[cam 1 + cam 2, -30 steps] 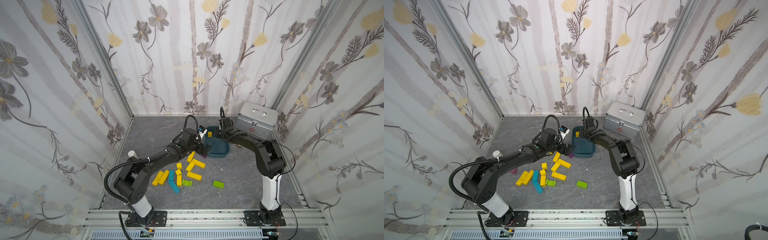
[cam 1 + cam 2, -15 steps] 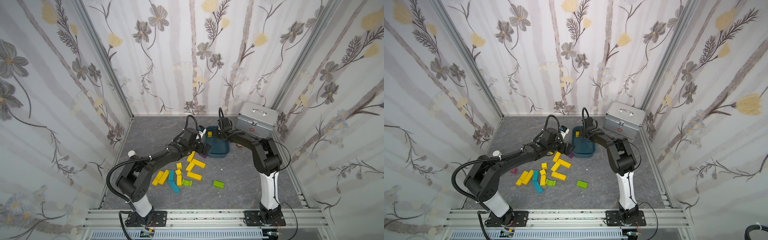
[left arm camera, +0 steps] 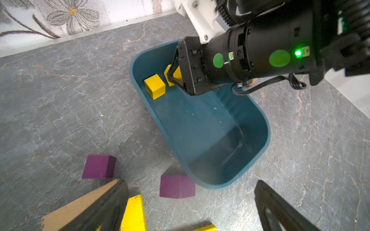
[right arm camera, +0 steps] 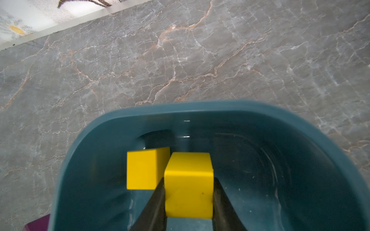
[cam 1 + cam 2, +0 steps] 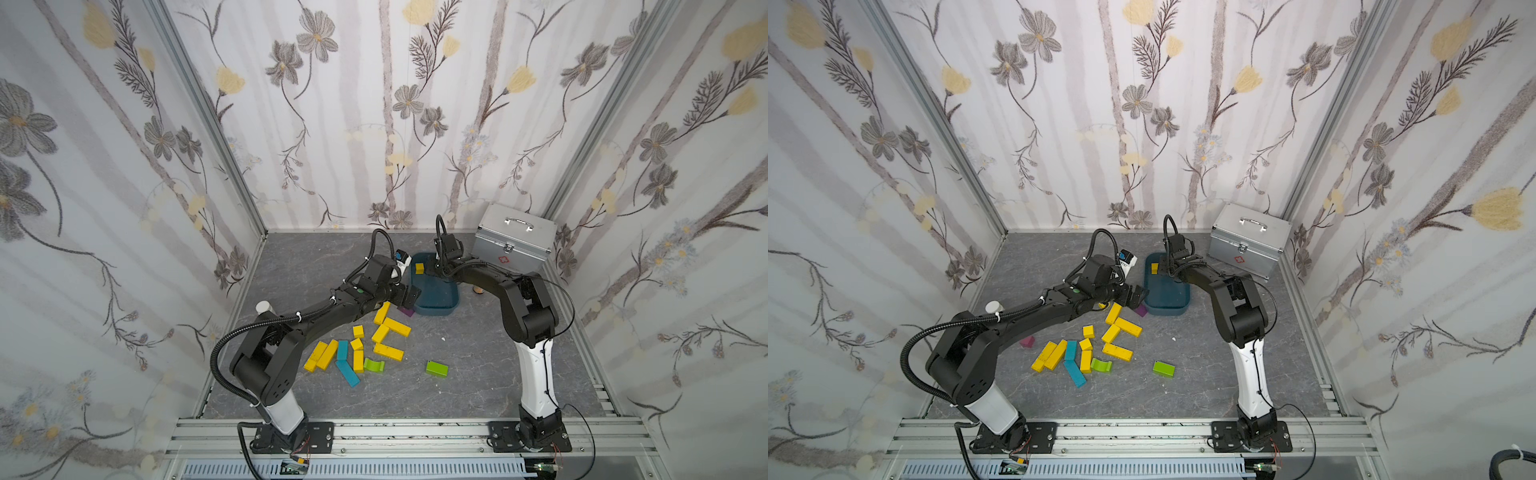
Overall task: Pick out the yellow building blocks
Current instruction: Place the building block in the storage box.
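Yellow cube (image 4: 188, 172) in right tool (image 4: 189, 200), near bin (image 4: 200, 108) end wall.

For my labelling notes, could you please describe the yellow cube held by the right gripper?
Find the teal tub beside the silver case. At its back-wall end is the held cube. Unlike the loose cube beside it, it is clamped in the right gripper.

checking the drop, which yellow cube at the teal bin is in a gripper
The yellow wooden cube clamped in the right gripper; the other yellow cube lies loose beside it in the teal plastic bin.
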